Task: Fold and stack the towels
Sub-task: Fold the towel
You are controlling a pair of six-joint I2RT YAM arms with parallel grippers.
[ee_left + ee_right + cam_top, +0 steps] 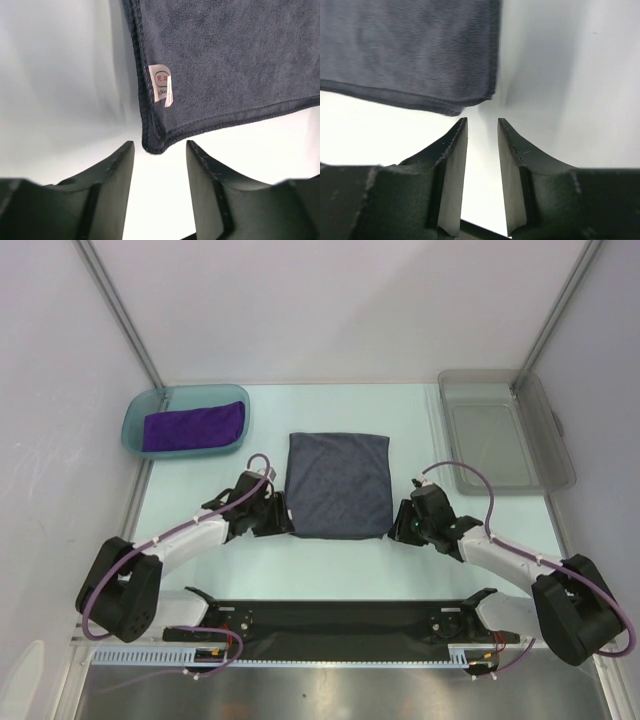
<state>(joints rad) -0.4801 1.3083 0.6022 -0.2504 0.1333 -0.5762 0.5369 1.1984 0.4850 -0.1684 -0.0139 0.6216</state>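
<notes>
**Jaws apart at both near corners of the grey-blue towel (pixel 338 485)**

Dark and wedge-shaped, the jaws of your left gripper (pixel 160 145) fill the bottom of the left wrist view. They stand moderately apart with nothing pinched. The towel's rounded, stitched corner lies flat just ahead of the gap. Your right gripper (pixel 482 120) shows a narrower gap, also empty, and the towel's other near corner sits just up and left of its tips.

Each arm sits at one near corner, which suits handling a floppy cloth evenly from both sides. The towel is soft, short-napped terry with a corded hem and a small white label (pixel 161 82) on its left edge. Seen from above, it lies as a near-square at the centre of the pale table (pixel 400 410), and it looks folded.

At the upper left of the overhead view, a purple towel (pixel 193 426) lies folded in the teal tray (pixel 135 420). That tray is probably where your stack goes. A clear grey bin (pixel 560 455), smooth and hard-sided, sits at the upper right.
</notes>
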